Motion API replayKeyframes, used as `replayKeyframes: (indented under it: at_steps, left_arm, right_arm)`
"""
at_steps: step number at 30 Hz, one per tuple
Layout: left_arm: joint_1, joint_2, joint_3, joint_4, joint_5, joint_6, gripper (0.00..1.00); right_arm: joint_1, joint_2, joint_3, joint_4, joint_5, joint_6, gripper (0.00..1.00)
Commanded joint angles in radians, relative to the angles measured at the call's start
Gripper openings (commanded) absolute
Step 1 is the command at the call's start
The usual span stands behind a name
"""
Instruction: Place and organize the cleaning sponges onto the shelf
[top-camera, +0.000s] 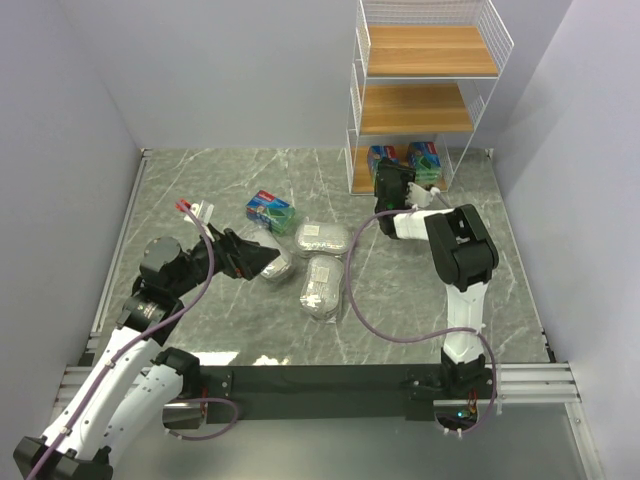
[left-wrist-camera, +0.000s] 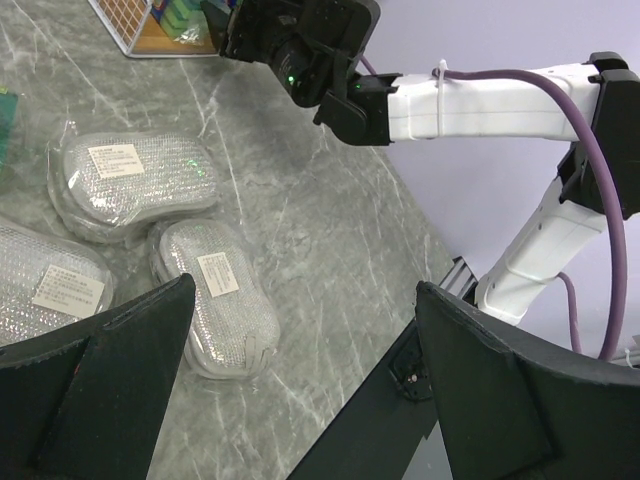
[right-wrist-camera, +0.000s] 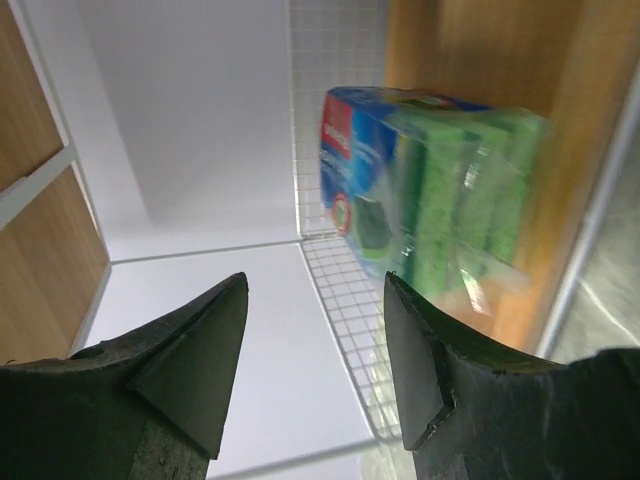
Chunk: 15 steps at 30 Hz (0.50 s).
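Right gripper (right-wrist-camera: 315, 282) gapes empty by two green packs (top-camera: 385, 158) (top-camera: 425, 155) on the shelf (top-camera: 420, 108); one green pack (top-camera: 270, 210), three silvery packs (left-wrist-camera: 135, 185) (left-wrist-camera: 215, 300) (left-wrist-camera: 45, 280) outside.

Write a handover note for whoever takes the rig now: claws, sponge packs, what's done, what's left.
Left claw: open, empty, high over the table beside the silver oval packs.
Right claw: open, empty, at the bottom tier of the shelf, facing a green sponge pack standing there.
Done: two green sponge packs on the bottom tier.
Left: one green sponge pack and three silver oval packs, all on the table.
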Motion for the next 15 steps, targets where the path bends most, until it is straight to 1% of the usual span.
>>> replayKeyframes:
  at_steps: [1, 5, 10, 13, 15]
  left_arm:
    - [-0.004, -0.003, -0.005, 0.029, 0.008, -0.007, 0.99]
    - [-0.003, 0.001, -0.003, 0.031, 0.011, -0.005, 0.99]
    - [-0.004, 0.001, -0.002, 0.031, 0.008, -0.004, 0.99]
    - [-0.004, 0.004, -0.003, 0.037, 0.013, -0.005, 0.99]
    - [-0.004, 0.006, -0.005, 0.039, 0.014, -0.01, 0.99]
  right_arm:
    - [-0.013, 0.037, 0.065, 0.017, -0.021, -0.042, 0.64]
    - [-0.017, 0.065, 0.088, 0.033, -0.062, -0.047, 0.64]
    - [-0.017, 0.039, 0.041, 0.066, -0.065, -0.047, 0.64]
    - [-0.022, 0.016, -0.007, 0.144, -0.081, -0.064, 0.64]
    - [-0.028, 0.002, -0.042, 0.235, -0.094, -0.094, 0.64]
